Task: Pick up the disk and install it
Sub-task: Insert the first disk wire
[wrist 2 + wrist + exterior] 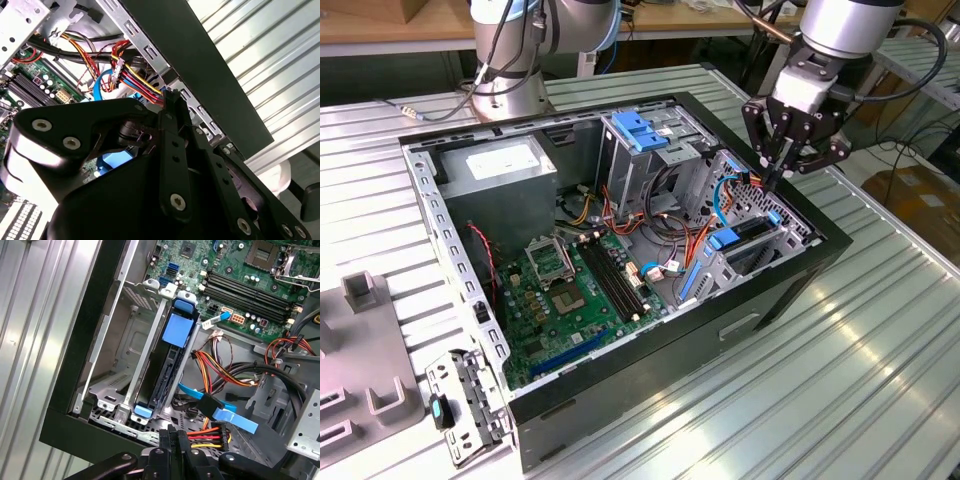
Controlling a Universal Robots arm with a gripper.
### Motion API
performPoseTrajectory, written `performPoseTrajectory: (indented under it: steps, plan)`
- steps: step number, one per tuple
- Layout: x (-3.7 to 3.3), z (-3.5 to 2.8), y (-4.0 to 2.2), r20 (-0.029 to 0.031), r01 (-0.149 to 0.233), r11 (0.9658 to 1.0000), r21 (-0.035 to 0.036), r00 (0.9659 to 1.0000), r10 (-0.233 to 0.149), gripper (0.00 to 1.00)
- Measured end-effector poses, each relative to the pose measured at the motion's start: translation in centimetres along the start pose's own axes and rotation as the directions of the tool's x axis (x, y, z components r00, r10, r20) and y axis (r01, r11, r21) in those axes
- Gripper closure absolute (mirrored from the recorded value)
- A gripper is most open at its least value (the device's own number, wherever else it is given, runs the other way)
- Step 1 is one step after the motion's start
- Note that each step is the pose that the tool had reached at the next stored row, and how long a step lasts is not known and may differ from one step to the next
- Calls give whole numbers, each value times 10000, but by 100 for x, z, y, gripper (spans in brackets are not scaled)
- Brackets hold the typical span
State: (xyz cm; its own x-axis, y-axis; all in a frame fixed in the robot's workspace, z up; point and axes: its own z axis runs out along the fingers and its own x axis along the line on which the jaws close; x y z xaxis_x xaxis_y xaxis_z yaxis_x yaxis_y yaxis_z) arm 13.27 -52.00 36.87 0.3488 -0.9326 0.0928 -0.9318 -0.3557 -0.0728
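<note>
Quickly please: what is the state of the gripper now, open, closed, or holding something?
Gripper: holding a power cable's plug, above the disk in the case.

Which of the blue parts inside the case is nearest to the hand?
The disk's blue rail tab, directly under the hand; the big latch plate is farther off.

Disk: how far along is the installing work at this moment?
Done, it seems: the disk stands in the cage, its blue rails in the slot. In hand: a power cable's plug; the gripper hangs shut on it above the cage's end, by the cables. Left: I cannot tell whether the disk is fully seated.
</note>
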Motion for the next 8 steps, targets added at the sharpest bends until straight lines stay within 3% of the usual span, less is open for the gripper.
performPoseTrajectory:
  steps: [8]
  plan:
    - [-7, 6, 18, -67, -862, 9962, -78, 9963, 861, 82]
